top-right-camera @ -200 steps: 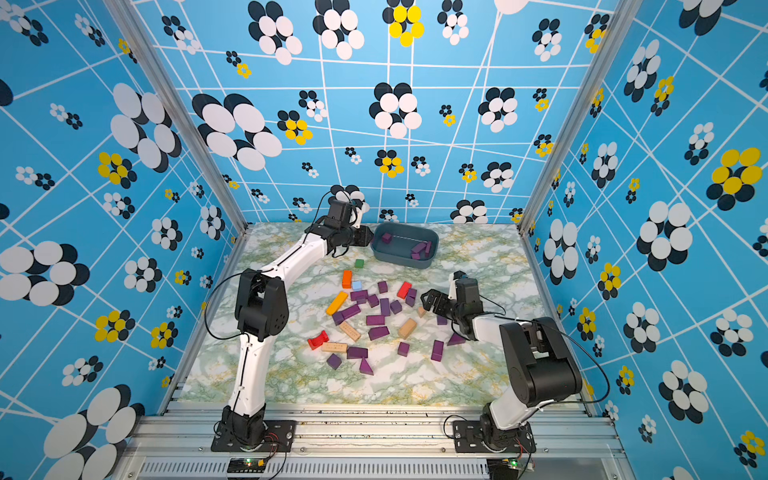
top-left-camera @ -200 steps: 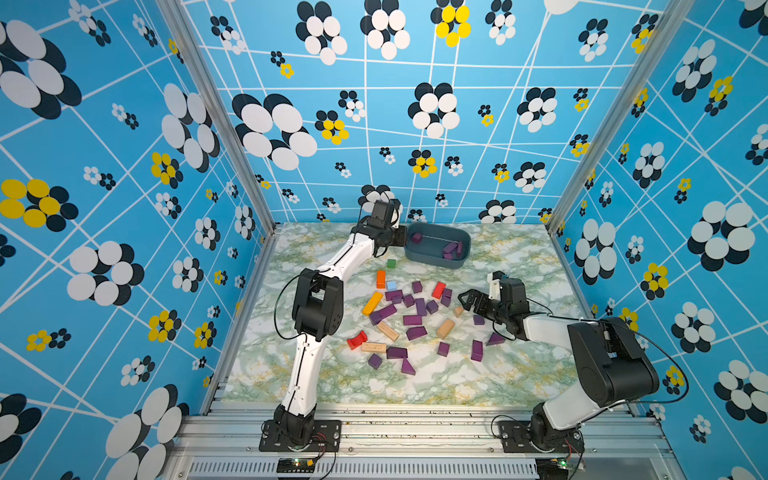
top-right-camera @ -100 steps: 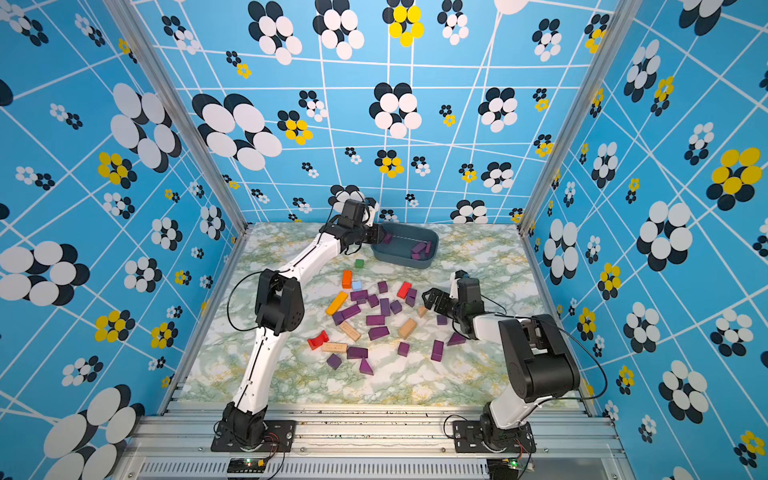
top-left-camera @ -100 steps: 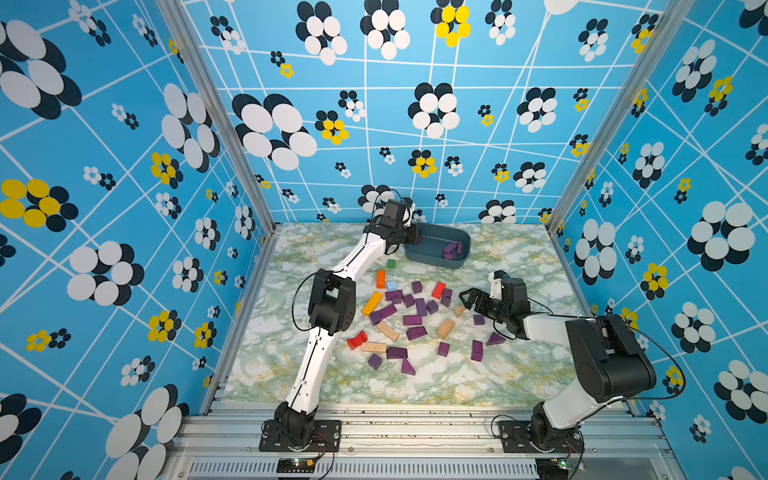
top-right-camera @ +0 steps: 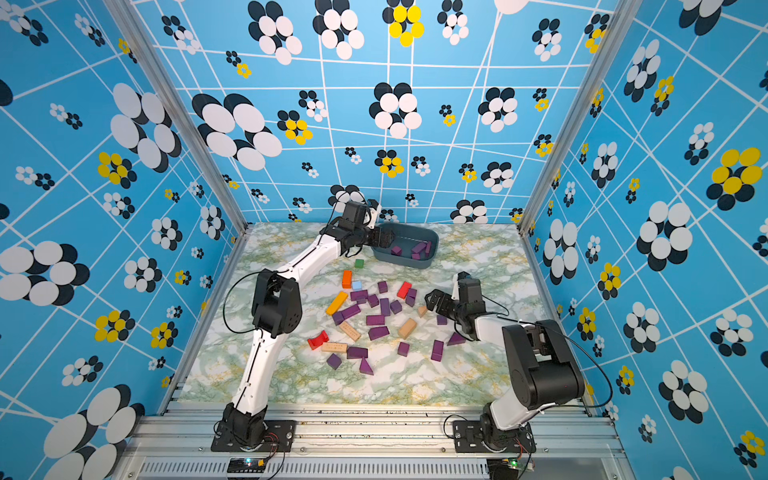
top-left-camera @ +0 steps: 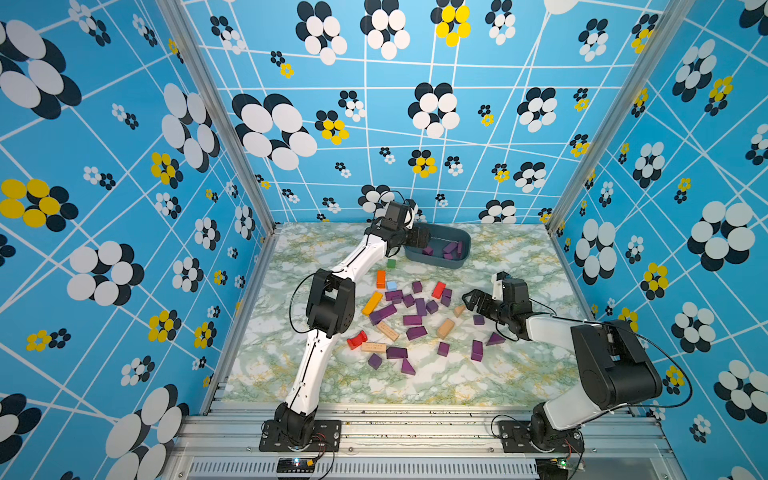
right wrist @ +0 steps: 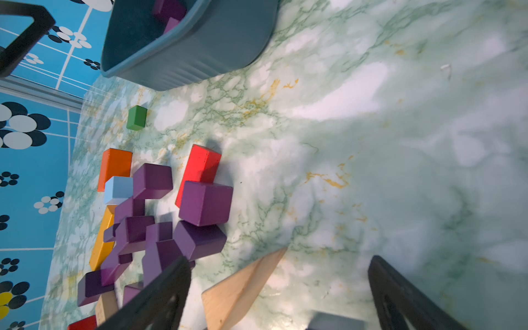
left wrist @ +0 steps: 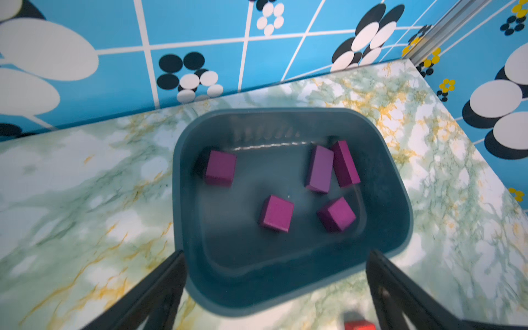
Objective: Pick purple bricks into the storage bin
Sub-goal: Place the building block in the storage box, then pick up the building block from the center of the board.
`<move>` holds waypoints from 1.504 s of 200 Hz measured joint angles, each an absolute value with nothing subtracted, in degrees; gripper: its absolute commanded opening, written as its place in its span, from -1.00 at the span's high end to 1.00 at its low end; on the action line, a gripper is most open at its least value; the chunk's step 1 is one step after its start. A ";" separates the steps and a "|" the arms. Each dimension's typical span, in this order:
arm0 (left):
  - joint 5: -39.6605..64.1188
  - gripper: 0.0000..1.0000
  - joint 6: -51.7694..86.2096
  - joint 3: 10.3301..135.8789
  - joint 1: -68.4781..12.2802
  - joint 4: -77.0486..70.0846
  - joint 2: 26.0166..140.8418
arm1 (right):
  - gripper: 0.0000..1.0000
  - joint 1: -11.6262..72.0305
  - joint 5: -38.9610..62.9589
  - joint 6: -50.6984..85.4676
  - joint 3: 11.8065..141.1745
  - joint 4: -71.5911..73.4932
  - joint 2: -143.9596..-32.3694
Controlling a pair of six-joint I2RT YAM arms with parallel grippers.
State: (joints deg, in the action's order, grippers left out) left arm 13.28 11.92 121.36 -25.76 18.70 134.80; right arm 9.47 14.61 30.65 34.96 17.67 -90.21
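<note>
Over the far end of the marbled table [top-left-camera: 519,374], my left gripper [left wrist: 275,257] hangs above the near rim of the storage bin [left wrist: 400,200], jaws spread wide and gripping nothing. Its two dark fingers [left wrist: 160,285] frame the bin's near wall in the left wrist view. Five purple bricks [left wrist: 277,213] lie on the bin floor beyond the fingertips, all clear of them: three cubes and two bars lying side by side by the far wall. In both top views the same gripper [top-left-camera: 419,237] [top-right-camera: 384,239] sits at the bin's [top-left-camera: 436,261] [top-right-camera: 399,261] left end.

On the right side of the table, my right gripper [top-left-camera: 473,300] [top-right-camera: 436,301] is low over the surface at the edge of the loose pile, also fully open and empty. In the right wrist view a tan wedge [right wrist: 243,285] lies in the gap between its fingers [right wrist: 160,291], nearer one finger than the other. The closest purple bricks [right wrist: 205,204] lie just past that finger's tip, beside a red block [right wrist: 200,168]; whether the finger touches any of them I cannot tell. The rest of the purple bricks [top-left-camera: 411,320] are scattered mid-table among other colours, with a green cube [top-left-camera: 391,263] alone near the bin.
</note>
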 measured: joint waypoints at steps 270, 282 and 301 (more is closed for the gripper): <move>5.26 -0.99 7.84 28.10 -23.57 -20.47 65.71 | 0.12 22.57 7.53 17.26 57.01 -7.99 -100.75; 6.02 -0.99 7.84 27.83 -23.59 -21.23 65.71 | 0.12 22.87 6.87 16.19 57.06 -8.54 -100.90; 6.52 -0.99 7.81 27.79 -23.57 -21.61 65.71 | 0.09 23.03 6.00 14.87 57.06 -8.67 -100.90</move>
